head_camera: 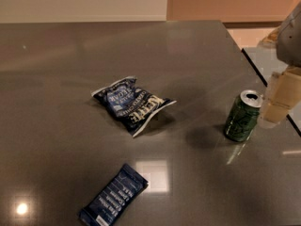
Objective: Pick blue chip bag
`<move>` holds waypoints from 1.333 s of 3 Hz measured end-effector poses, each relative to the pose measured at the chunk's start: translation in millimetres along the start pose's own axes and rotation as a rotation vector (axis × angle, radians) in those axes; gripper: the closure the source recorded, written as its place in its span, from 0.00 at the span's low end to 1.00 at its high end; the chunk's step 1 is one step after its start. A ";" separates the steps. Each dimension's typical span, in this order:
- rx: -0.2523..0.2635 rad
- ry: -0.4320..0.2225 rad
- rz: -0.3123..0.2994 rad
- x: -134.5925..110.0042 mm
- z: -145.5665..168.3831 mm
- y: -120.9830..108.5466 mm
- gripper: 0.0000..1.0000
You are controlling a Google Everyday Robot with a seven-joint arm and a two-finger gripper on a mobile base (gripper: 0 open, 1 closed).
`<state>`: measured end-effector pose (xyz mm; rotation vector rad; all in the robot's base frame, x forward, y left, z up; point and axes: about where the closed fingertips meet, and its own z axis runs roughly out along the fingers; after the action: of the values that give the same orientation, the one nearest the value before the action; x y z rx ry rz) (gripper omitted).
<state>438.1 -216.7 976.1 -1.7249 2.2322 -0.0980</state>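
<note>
Grey tabletop (70, 55); gripper (281, 98) beside can (242, 116).

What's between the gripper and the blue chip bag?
In the camera view, only the green can, standing beside the gripper at the right edge; from can to blue chip bag the table is bare.

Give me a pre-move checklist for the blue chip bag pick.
1. Blue chip bag in view, lying on the table with nothing on top: ok.
2. Gripper lined up over the bag: not ok; it hangs at the right edge, beside the green can.
3. Can apart from the bag: ok, it stands upright to the bag's right.
4. Dark-blue bar wrapper apart from the bag: ok, it lies nearer the camera.
5. Gripper free of the can: cannot tell.
</note>
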 end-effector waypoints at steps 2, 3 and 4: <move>0.000 0.000 0.000 0.0 0.0 0.0 0.00; -0.009 -0.002 0.017 -23.7 10.4 -7.3 0.00; -0.037 -0.009 0.067 -77.9 38.0 -25.0 0.00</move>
<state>489.7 -144.0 962.3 -1.6633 2.2966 -0.0335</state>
